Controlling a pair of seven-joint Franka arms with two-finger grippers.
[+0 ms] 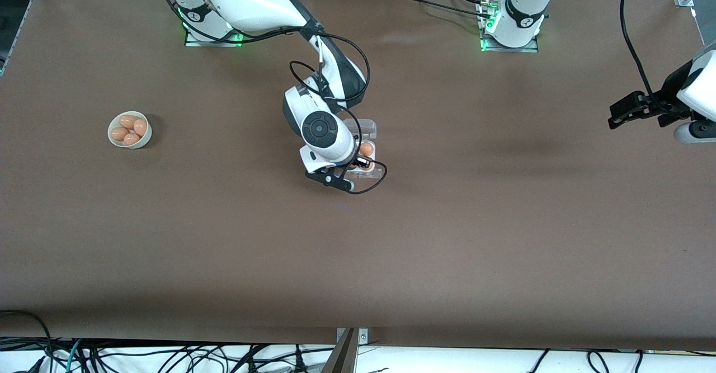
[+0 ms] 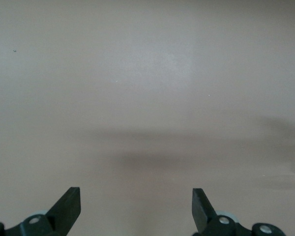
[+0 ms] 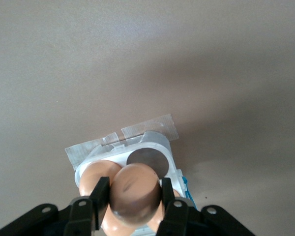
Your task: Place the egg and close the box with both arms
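The box (image 1: 366,143) sits mid-table — the bowl (image 1: 130,130) well apart, toward the right arm's end.

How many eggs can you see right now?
8: four in the white bowl, one held by the right gripper over the box, three already in it. Others may be hidden.

Counted on the counter (image 1: 503,222): one clear egg box (image 1: 366,132), one round white bowl (image 1: 114,138) and two robot arms. The bowl holds four brown eggs (image 1: 130,129). One further egg (image 3: 135,194) sits between the right gripper (image 3: 135,201) fingers (image 3: 100,196) over the box, where at least one more egg (image 3: 96,172) lies.
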